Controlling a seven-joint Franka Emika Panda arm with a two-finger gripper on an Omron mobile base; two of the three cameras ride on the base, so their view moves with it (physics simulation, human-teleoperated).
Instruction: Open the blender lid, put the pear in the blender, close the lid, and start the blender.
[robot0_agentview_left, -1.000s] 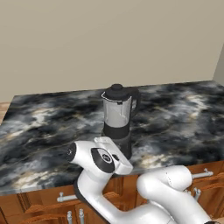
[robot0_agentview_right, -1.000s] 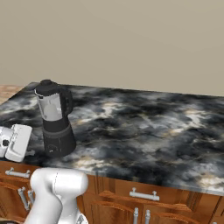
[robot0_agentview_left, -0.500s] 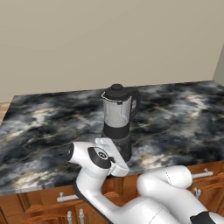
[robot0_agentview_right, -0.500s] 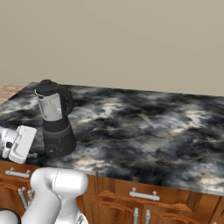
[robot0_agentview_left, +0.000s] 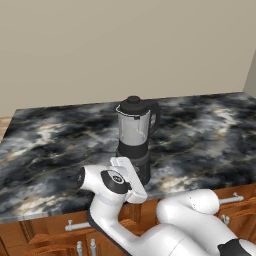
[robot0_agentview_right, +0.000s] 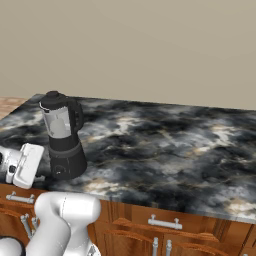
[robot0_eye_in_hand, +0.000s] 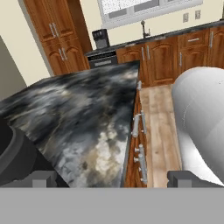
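The blender (robot0_agentview_left: 135, 140) stood on the marble counter (robot0_agentview_left: 210, 130), just beyond and above the gripper (robot0_eye_in_hand: 111, 178), which hung low at the counter's front edge. You saw the lid (robot0_agentview_left: 133, 103) seated on the clear jar, with the black handle on the side away from the arm. In the hand view, the dark base (robot0_eye_in_hand: 15, 153) lay close beside one fingertip (robot0_eye_in_hand: 41, 178). The jaws stood fully apart and held nothing. Below the gripper ran wooden cabinet doors (robot0_agentview_right: 150, 230) with metal handles. You could not locate the pear.
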